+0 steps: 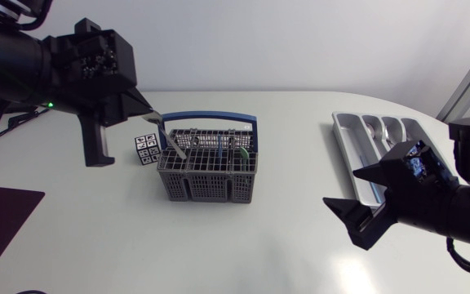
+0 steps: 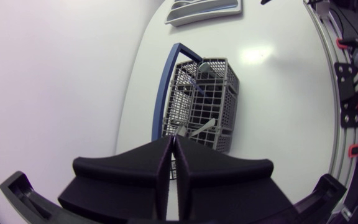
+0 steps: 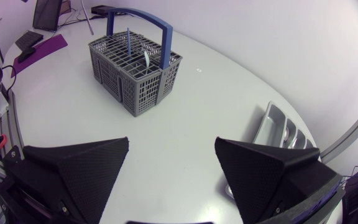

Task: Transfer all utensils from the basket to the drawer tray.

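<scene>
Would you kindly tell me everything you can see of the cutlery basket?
The basket is grey, plastic-looking mesh, divided into compartments, with a blue arched handle. It stands upright on the white table, near its middle. A few utensils stand inside; a silver utensil hangs above its left end, clamped in the left gripper.

Head view: sits high above the worktop (image 1: pixel 243 253), looks down, takes in the basket (image 1: pixel 206 186) and the tray (image 1: pixel 343 139). Left wrist view: rides on the left arm (image 1: pixel 23 57), very near the basket, looks down past the left jaws into it, the tray far ahead. Right wrist view: rides on the right arm (image 1: pixel 463 212), low over the worktop, looks past the right jaws to the basket well ahead, the tray close beside. Basket, tray and worktop in all three.
</scene>
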